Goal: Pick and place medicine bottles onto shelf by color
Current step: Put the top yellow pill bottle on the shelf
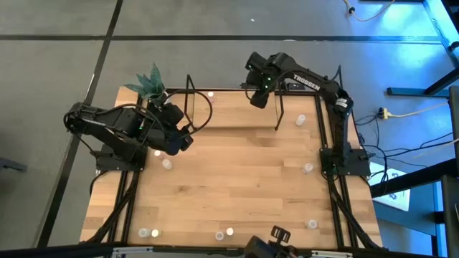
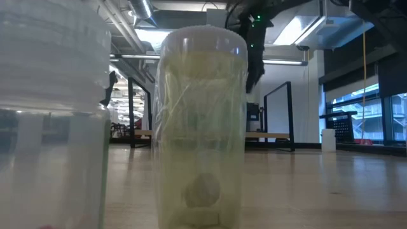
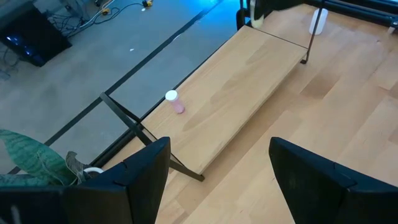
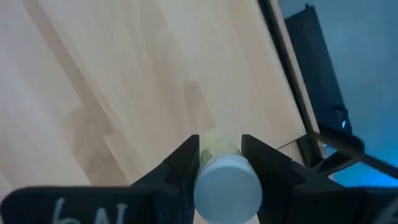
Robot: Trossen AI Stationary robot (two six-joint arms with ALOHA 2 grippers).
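The shelf (image 1: 229, 111) stands at the table's far edge, and one white-capped pink bottle (image 1: 210, 94) stands on its board; it also shows in the left wrist view (image 3: 174, 101). My right gripper (image 1: 257, 99) hovers over the shelf's right part, shut on a small bottle (image 4: 225, 180) with a whitish end and a yellow-green end. My left gripper (image 1: 183, 140) is open and empty near the shelf's left end, its fingers (image 3: 143, 168) wide apart. Several other bottles stand scattered on the table, such as one on the right (image 1: 300, 120) and one on the left (image 1: 167, 164). My right gripper pinches the bottle's sides (image 4: 205, 158) between its two fingers, coming from above and pointing down at the shelf board (image 4: 124, 81). The bottle lies along the fingers, whitish end toward the wrist, yellow-green end (image 4: 214, 142) toward the tips. It is lifted clear of the board.
A green plant (image 1: 149, 82) stands at the table's far left corner, beside the shelf's left posts. Bottles stand near the front edge (image 1: 229, 232) and right side (image 1: 308, 168). Two bottles (image 2: 201, 127) stand right before the low camera and block most of its view.
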